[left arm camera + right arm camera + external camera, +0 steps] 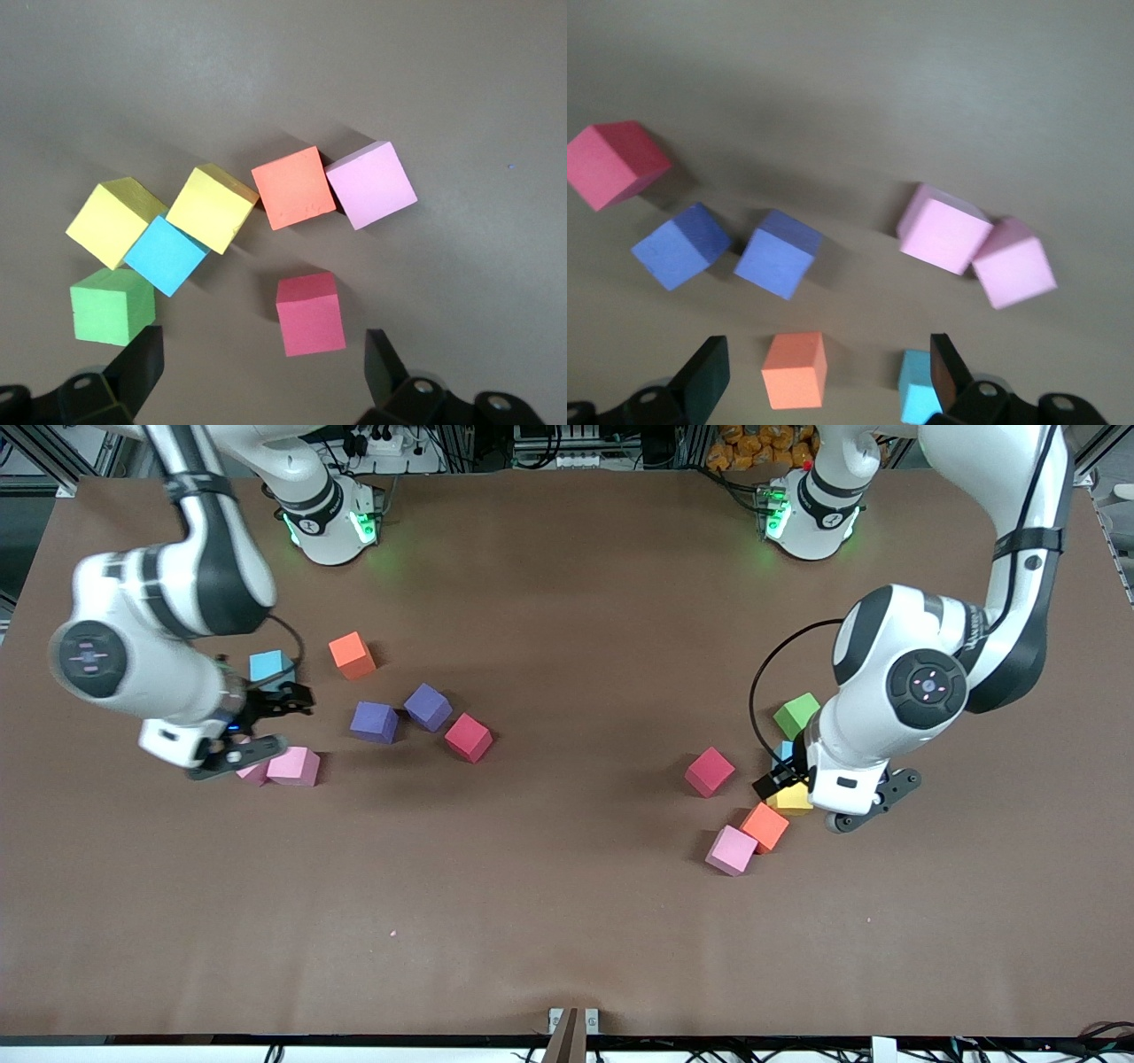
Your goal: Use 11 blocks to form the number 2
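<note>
Open middle, crowded ends

Bare table (567, 886) fills the frame's centre and bottom; block clusters (390, 717) and (753, 815) crowd mid-left and mid-right.

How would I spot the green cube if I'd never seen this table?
Look at the cluster of cubes under the left arm's tool, toward that arm's end of the table. The green cube sits at the cluster's edge farthest from the front camera, the only green one there.

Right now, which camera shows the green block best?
The left wrist view: the green block shows whole and large, beside a blue one. The front view shows it small, just beside the left arm. The right wrist view misses it.
</note>
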